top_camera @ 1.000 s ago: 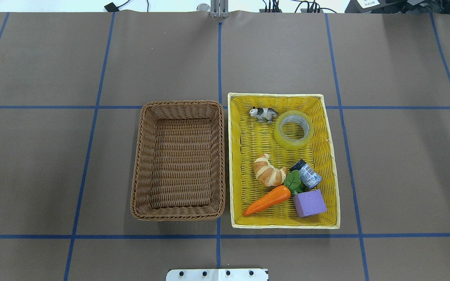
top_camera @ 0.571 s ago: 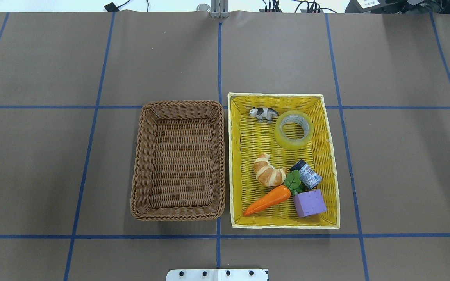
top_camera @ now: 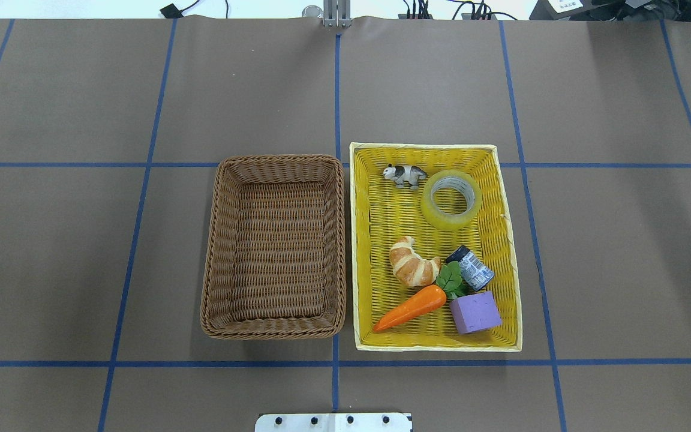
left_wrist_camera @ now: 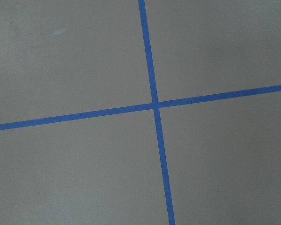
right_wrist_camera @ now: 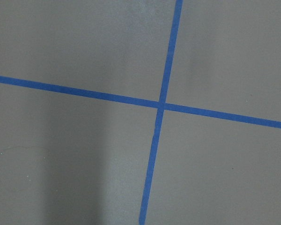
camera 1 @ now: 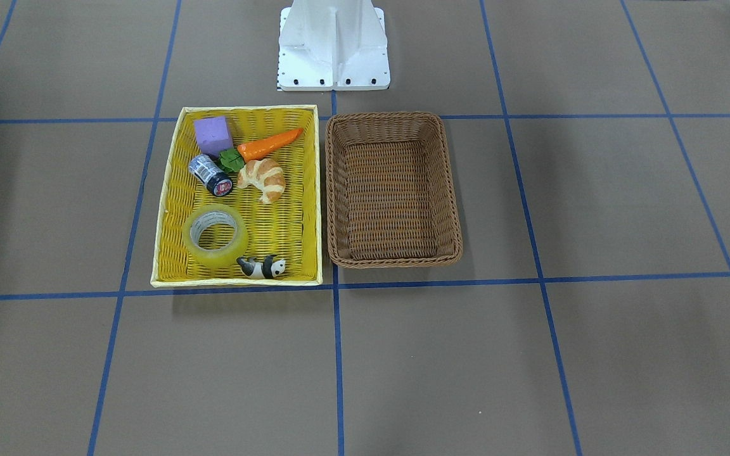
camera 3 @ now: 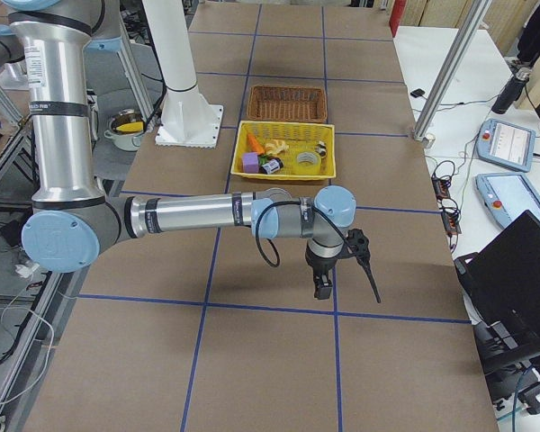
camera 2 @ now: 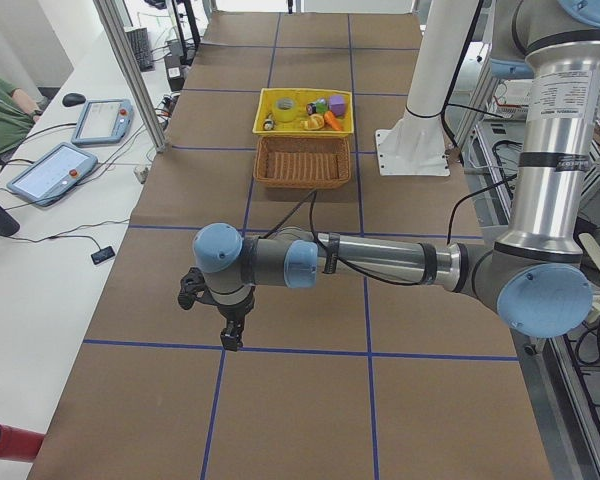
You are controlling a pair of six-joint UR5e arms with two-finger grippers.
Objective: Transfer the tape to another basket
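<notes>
The tape [top_camera: 451,199] is a yellowish translucent roll lying flat in the far right part of the yellow basket [top_camera: 435,347]; it also shows in the front-facing view [camera 1: 215,235]. The brown wicker basket [top_camera: 273,327] stands just left of the yellow one, with nothing in it [camera 1: 393,258]. Both grippers are far from the baskets, out over bare table. My left gripper [camera 2: 230,335] shows only in the exterior left view, my right gripper [camera 3: 322,286] in the exterior right view. I cannot tell whether either is open or shut. Both wrist views show only table and blue lines.
In the yellow basket lie a toy panda [top_camera: 404,174], a croissant [top_camera: 412,263], a dark labelled can [top_camera: 470,268], a toy carrot [top_camera: 412,307] and a purple block [top_camera: 474,312]. The robot base [camera 1: 333,50] stands on the near side of the baskets.
</notes>
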